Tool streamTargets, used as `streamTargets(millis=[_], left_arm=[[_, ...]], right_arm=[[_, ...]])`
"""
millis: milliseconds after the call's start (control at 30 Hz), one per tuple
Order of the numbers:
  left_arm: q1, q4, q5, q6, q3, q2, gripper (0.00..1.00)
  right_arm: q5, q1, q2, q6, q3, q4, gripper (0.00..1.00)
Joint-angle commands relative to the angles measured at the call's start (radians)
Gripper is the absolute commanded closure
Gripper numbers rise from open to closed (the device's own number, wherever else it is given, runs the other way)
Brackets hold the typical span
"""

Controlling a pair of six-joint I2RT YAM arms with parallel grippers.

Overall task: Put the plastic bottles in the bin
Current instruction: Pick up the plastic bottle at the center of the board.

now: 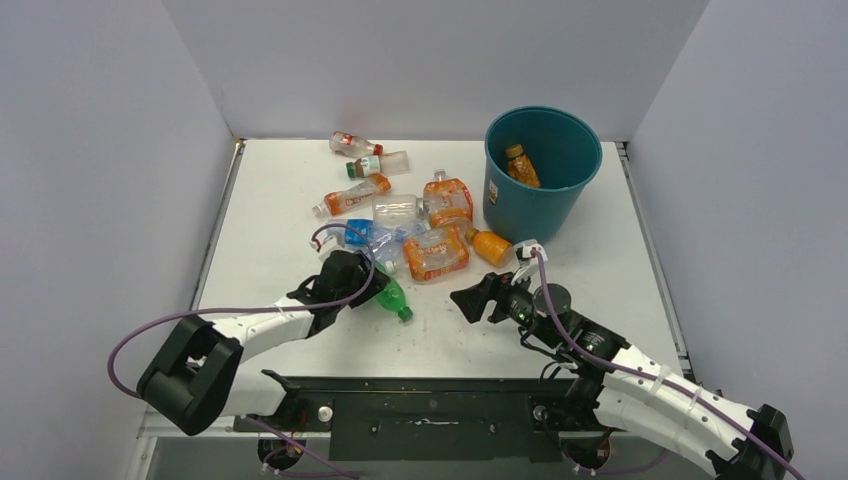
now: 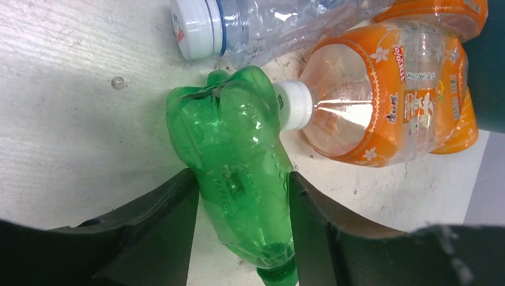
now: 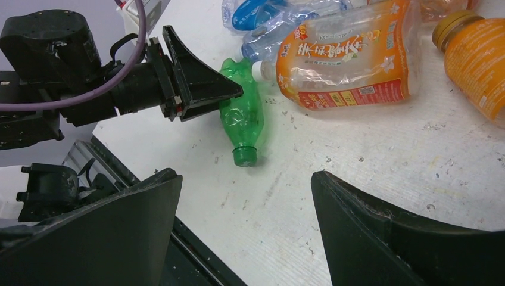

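Observation:
A crushed green bottle (image 1: 390, 296) lies on the table at the near edge of the bottle pile. My left gripper (image 1: 357, 283) is down over it; in the left wrist view both fingers press its sides (image 2: 241, 176), so it is shut on the green bottle (image 2: 238, 137). My right gripper (image 1: 472, 300) is open and empty, high over bare table (image 3: 244, 176), to the right of the green bottle (image 3: 241, 119). The teal bin (image 1: 530, 210) stands at the back right with one orange bottle (image 1: 520, 165) inside.
Several more bottles lie in a pile behind the green one: an orange-labelled one with a white cap (image 2: 387, 101), a blue-labelled one (image 1: 365, 232), an orange bottle (image 1: 490, 245) by the bin's foot. Grey walls enclose the table on three sides.

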Motion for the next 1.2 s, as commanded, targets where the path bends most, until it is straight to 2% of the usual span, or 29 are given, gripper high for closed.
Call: streamTargets(millis=[0,133,367,533,633,800,933,1100,1167], left_arm=[[-0.007,0.077,0.041,-0.023,-0.063,-0.064,0.70],[-0.007,0.145,0.104,-0.070,-0.120,-0.160,0.79],[-0.007,0.096,0.161,-0.120,-0.141,-0.401,0.89],[-0.004,0.094,0.165,-0.218,-0.133,-0.573,1.00],[-0.004,0.155,0.167,-0.290,-0.134,-0.631,1.00],[-0.006,0.220,0.144,-0.357,-0.114,-0.662,1.00],[-0.007,0.301,0.088,-0.430,-0.115,-0.654,1.00],[-0.018,0.400,0.023,-0.478,-0.095,-0.591,1.00],[-0.031,0.437,0.008,-0.477,-0.079,-0.563,1.00]], right_arm=[[0.005,0.007,-0.017,0.022,-0.006,0.032,0.18],[0.004,0.009,-0.015,0.023,0.012,0.026,0.18],[-0.029,0.012,-0.018,0.068,0.026,0.065,0.18],[-0.062,0.016,-0.029,0.082,0.043,0.147,0.18],[-0.034,0.020,-0.032,0.068,0.030,0.186,0.18],[-0.044,0.029,0.005,0.111,-0.018,0.371,0.18],[-0.012,0.068,0.067,0.152,-0.040,0.585,0.18],[0.224,0.198,0.142,0.148,-0.052,0.776,0.16],[0.271,0.235,0.189,0.108,0.000,0.760,0.15]])
